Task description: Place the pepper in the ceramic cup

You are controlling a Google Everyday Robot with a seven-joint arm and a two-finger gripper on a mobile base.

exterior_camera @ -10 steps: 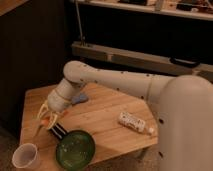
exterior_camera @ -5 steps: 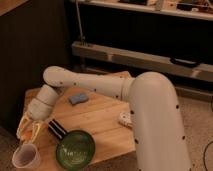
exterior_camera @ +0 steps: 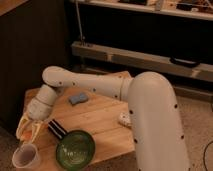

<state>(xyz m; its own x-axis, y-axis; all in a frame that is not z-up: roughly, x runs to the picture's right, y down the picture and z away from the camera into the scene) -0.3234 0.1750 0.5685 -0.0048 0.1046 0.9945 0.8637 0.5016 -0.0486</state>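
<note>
Warm, dim light falls on a slatted wooden table [exterior_camera: 100,114] in a dark workroom. Behind the table and to its left stands a dark panel [exterior_camera: 30,50], nearly black. Straight behind the table a grey metal ledge [exterior_camera: 135,56] runs across the room, with a thin upright pole [exterior_camera: 79,22] rising from its left end. Higher up, a pale shelf [exterior_camera: 140,7] carries small clutter too blurred to name. Right of the table lies a speckled floor [exterior_camera: 197,115]. The gripper [exterior_camera: 29,132], clasping the pepper [exterior_camera: 33,131], hangs over the table's front-left corner.
</note>
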